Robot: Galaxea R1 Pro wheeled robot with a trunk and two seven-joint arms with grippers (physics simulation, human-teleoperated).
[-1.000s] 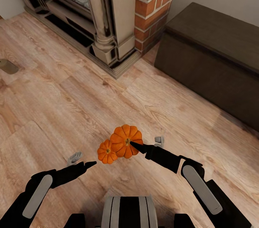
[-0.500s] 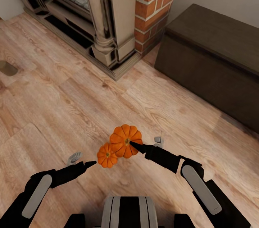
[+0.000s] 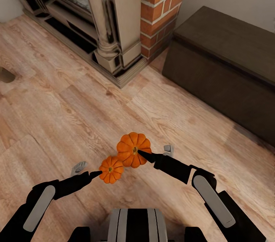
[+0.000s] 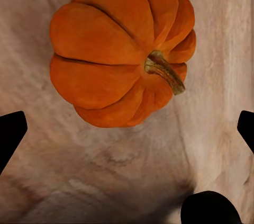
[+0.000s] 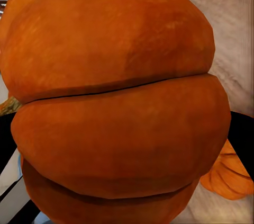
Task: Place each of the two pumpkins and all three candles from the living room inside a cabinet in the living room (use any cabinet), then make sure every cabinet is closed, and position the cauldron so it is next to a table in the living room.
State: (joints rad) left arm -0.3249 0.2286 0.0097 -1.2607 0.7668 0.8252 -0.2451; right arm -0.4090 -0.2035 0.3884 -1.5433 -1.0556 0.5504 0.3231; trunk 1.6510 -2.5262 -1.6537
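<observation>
One orange pumpkin point(image 3: 128, 146) hangs above the wooden floor, my right gripper point(image 3: 153, 151) shut on it; it bulges between the dark fingers in the right wrist view point(image 5: 116, 102). The second pumpkin point(image 3: 110, 169) lies on the floor just ahead of my left gripper point(image 3: 87, 170), which is open. In the left wrist view that pumpkin point(image 4: 119, 49) sits beyond the spread fingertips point(image 4: 10, 134), stem up. The dark-brown cabinet point(image 3: 225, 66) stands shut at the right, by the wall. A tan candle point(image 3: 5, 75) is cut off by the left edge. Cauldron and table are out of view.
A stone fireplace point(image 3: 103, 24) with a brick column point(image 3: 160, 5) fills the upper left and middle, its base jutting onto the floor. Bare wooden floor point(image 3: 57, 120) stretches between it and me. My trunk point(image 3: 137, 225) is at the bottom.
The whole view has shifted leftward, so the camera moved. The floor pumpkin now lies closer to my left fingertip. The right gripper still holds its pumpkin in the same place.
</observation>
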